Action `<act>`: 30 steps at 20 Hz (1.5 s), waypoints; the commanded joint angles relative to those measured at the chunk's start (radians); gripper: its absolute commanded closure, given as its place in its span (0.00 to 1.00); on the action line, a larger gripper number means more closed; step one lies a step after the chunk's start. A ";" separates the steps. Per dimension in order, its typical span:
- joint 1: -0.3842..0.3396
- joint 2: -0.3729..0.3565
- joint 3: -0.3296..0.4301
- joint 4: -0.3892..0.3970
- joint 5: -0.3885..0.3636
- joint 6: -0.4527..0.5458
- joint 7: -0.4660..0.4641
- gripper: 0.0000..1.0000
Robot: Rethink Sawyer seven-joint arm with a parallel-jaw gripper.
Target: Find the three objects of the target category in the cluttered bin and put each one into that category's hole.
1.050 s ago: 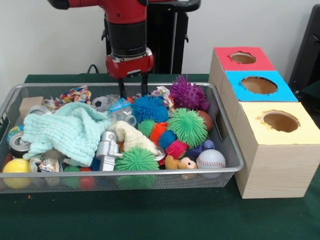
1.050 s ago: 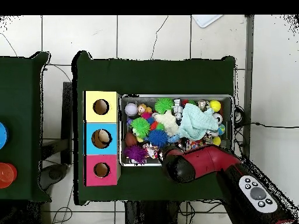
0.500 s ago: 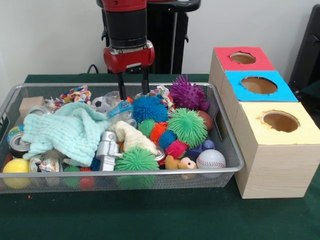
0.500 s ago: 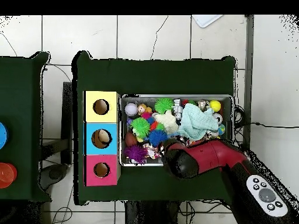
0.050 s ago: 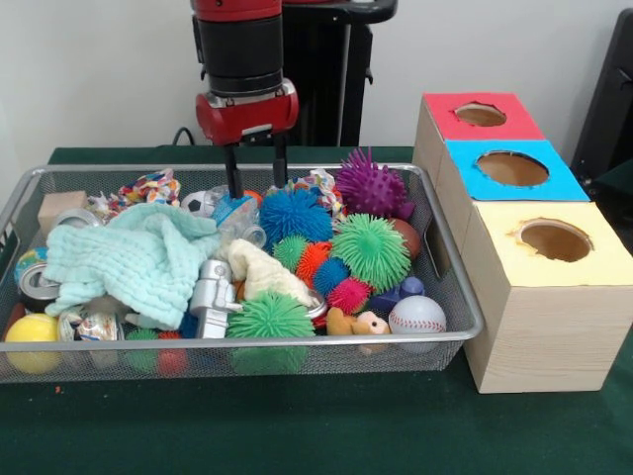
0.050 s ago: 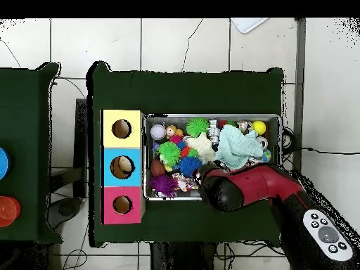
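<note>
Gripper (image 5: 255, 186) over the bin's (image 5: 450, 287) far side — fingers apart, nothing held.
Its tips show just above the blue spiky ball (image 5: 296, 214) and a clear wrapper (image 5: 240, 224); from overhead the arm (image 6: 246, 190) hides them. The cloth (image 5: 134, 257) covers whatever lies beneath it.

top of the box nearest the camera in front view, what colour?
Yellow. The box has a yellow top around its round hole, with plain wood-grain sides; the front view shows it best.
</note>
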 commanded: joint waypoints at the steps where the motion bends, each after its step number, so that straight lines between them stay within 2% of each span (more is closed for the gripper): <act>1: -0.021 0.043 0.051 -0.113 -0.047 0.131 -0.295 0.00; 7: -0.023 0.097 0.024 -0.123 -0.092 0.124 -0.282 0.00; 13: -0.032 0.118 -0.009 -0.114 -0.127 0.123 -0.265 0.00; 18: -0.019 0.179 -0.055 -0.119 -0.145 0.130 -0.205 0.00; 23: -0.006 0.227 -0.096 -0.113 -0.163 0.150 -0.190 0.00; 24: 0.005 0.227 -0.108 -0.115 -0.165 0.168 -0.195 1.00; 30: 0.014 0.221 -0.119 -0.114 -0.182 0.142 -0.190 1.00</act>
